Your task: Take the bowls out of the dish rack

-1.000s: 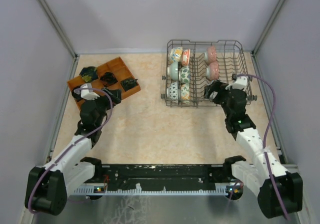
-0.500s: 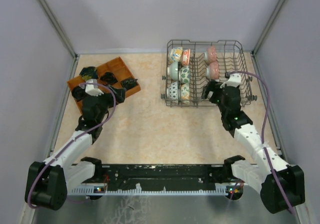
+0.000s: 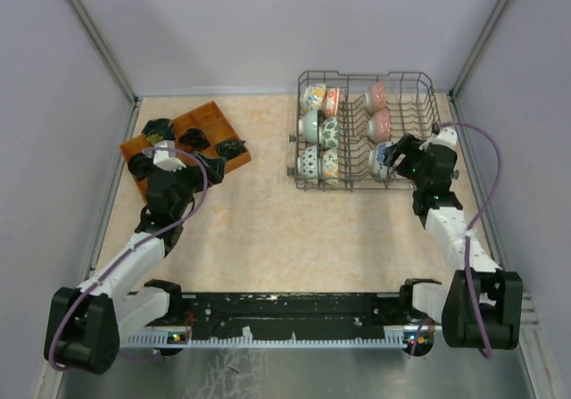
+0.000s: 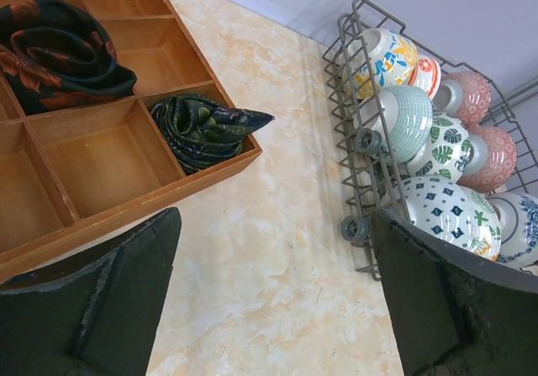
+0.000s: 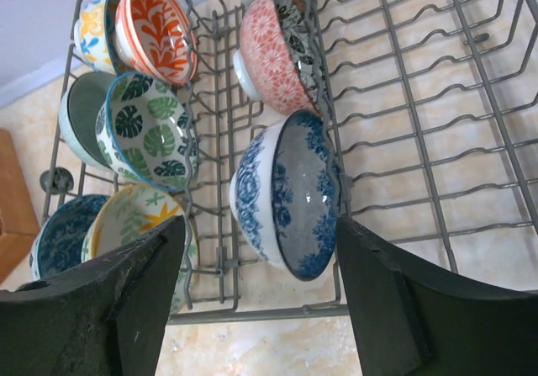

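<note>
Top view: the dish rack (image 3: 437, 113) sits at the far right of the bench (image 3: 268, 220), bowls standing on edge in its rows. My right gripper (image 3: 399, 155) is in the rack's near side at the blue floral bowl (image 3: 382, 156). My left gripper (image 3: 169, 162) hovers by the wooden compartment tray (image 3: 210, 113), well apart from the rack. Left wrist view: left gripper spread wide, holding nothing, tray corner and bare bench below. Right wrist view: right gripper spread, one finger (image 5: 126, 300) on either side of the blue floral bowl, which stands between tines just in front of a pink bowl (image 5: 273, 52); I cannot confirm contact. Handling, my judgement: centre the bowl's wall between the pads, close gently on slick glaze, then lift straight up clear of the tines and the pink neighbour.
</note>
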You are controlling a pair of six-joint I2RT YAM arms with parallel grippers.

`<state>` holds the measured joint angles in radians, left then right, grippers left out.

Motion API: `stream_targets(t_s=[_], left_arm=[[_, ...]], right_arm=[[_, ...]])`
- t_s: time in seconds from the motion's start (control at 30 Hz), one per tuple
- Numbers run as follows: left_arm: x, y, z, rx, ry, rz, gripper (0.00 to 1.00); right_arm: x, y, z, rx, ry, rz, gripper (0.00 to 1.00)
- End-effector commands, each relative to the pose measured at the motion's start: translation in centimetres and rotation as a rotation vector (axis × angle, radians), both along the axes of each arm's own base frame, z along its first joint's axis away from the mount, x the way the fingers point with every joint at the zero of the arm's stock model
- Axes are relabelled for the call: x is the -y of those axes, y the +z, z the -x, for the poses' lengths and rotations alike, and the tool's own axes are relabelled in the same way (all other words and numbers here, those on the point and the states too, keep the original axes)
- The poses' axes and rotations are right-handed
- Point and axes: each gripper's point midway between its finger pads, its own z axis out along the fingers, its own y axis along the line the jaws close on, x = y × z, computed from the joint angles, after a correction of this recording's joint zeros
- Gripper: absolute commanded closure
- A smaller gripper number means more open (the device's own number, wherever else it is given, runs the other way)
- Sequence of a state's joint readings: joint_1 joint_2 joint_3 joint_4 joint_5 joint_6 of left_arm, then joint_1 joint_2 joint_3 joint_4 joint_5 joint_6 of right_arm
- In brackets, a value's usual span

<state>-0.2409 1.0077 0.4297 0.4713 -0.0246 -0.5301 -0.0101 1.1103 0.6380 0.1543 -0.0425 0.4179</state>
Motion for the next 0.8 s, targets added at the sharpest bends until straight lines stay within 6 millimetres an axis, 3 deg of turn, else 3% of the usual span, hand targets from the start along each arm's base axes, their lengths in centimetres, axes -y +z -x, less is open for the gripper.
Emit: stream_targets(t_s=[0.0, 0.5, 0.77], left_arm=[[0.5, 1.6, -0.3, 0.051, -0.019, 0.007, 0.01], [0.6, 1.3, -0.4, 0.043, -0.022, -0.007, 0.01], [0.7, 1.2, -0.3, 0.042, -0.027, 0.0, 0.01]], right_arm=[[0.4, 2.3, -1.5, 0.11, 0.055, -0.114, 0.28], [0.2, 0.4, -2.2, 0.124, 0.149, -0.212, 0.31], [0.0, -0.6, -2.9, 0.11, 0.181, -0.255, 0.41]])
